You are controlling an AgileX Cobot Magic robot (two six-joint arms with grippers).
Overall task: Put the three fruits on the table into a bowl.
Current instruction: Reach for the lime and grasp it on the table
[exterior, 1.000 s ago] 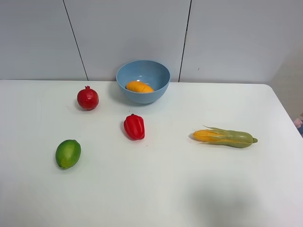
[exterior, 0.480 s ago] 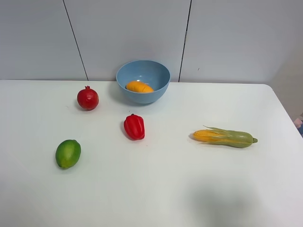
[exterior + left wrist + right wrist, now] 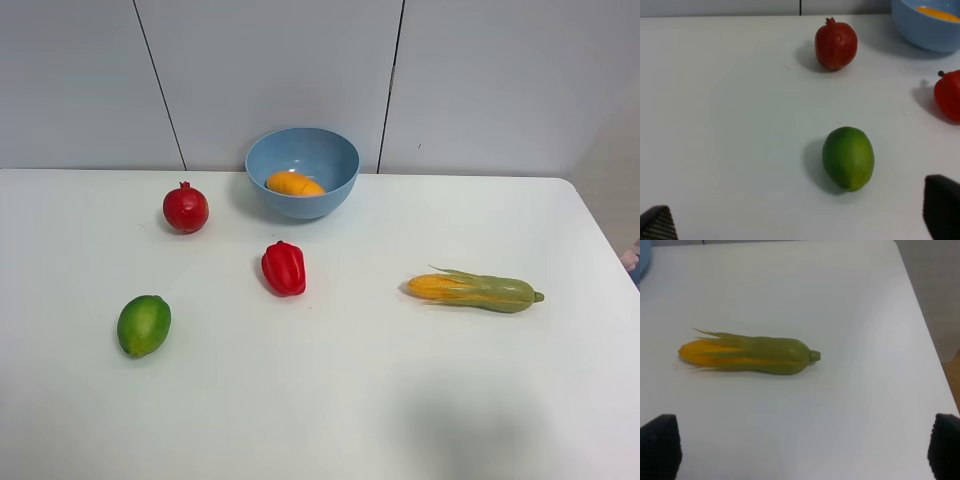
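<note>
The light-blue bowl (image 3: 302, 170) stands at the back of the white table (image 3: 330, 400) with the orange-yellow mango (image 3: 294, 184) inside it. The dark-red pomegranate (image 3: 186, 208) sits left of the bowl; it also shows in the left wrist view (image 3: 836, 44). The green lime (image 3: 144, 325) lies at the front left and in the left wrist view (image 3: 848, 158). My left gripper (image 3: 800, 225) is open, back from the lime, fingertips (image 3: 942, 210) wide apart. My right gripper (image 3: 800, 450) is open and empty. Neither gripper shows in the exterior view.
A red bell pepper (image 3: 284, 268) lies in front of the bowl, its edge showing in the left wrist view (image 3: 949, 95). A corn cob in green husk (image 3: 475, 290) lies at the right, also in the right wrist view (image 3: 750, 356). The table's right edge (image 3: 925, 330) is near it.
</note>
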